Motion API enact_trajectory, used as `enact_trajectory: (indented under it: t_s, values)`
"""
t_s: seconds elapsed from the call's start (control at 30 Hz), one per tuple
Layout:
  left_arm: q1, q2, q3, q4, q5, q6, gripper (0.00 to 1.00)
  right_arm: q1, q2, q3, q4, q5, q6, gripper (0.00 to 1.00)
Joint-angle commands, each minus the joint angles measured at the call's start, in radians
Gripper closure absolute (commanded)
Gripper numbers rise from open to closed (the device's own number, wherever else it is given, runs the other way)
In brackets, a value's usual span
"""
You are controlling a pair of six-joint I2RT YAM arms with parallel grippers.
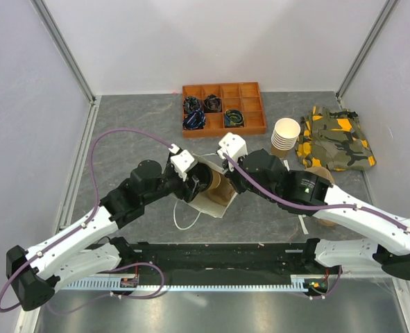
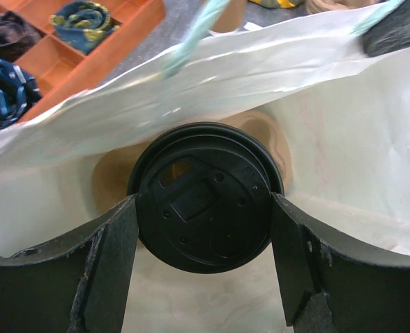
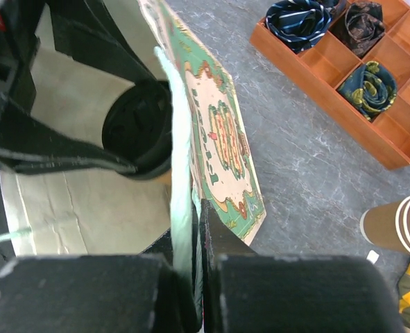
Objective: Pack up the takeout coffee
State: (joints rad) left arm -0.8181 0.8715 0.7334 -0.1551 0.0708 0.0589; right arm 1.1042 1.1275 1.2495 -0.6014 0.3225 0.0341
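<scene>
The takeout coffee, a tan cup with a round black lid, is held tilted, lid up, in the mouth of a white paper bag. My left gripper reaches into the bag, one finger pressed on each side of the lid. From the right wrist the lid shows behind the bag's printed outer wall. My right gripper is shut on the bag's upper edge and pale green handle, holding the mouth up. From above, the bag lies mid-table between both grippers.
An orange divided tray with rolled ties sits at the back. A stack of cream paper cups and a camouflage pouch stand at the back right. A brown pulp tray lies partly under my right arm.
</scene>
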Motion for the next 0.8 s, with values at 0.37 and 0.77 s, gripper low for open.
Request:
enact_trajectory:
  t_s: [0.37, 0.77]
  values:
    - [-0.019, 0.174, -0.023, 0.246, 0.099, -0.05, 0.58, 0.002, 0.041, 0.024, 0.034, 0.05, 0.076, 1.0]
    - [-0.041, 0.287, -0.019, 0.22, 0.04, -0.019, 0.59, -0.007, 0.037, 0.022, 0.022, 0.035, 0.105, 1.0]
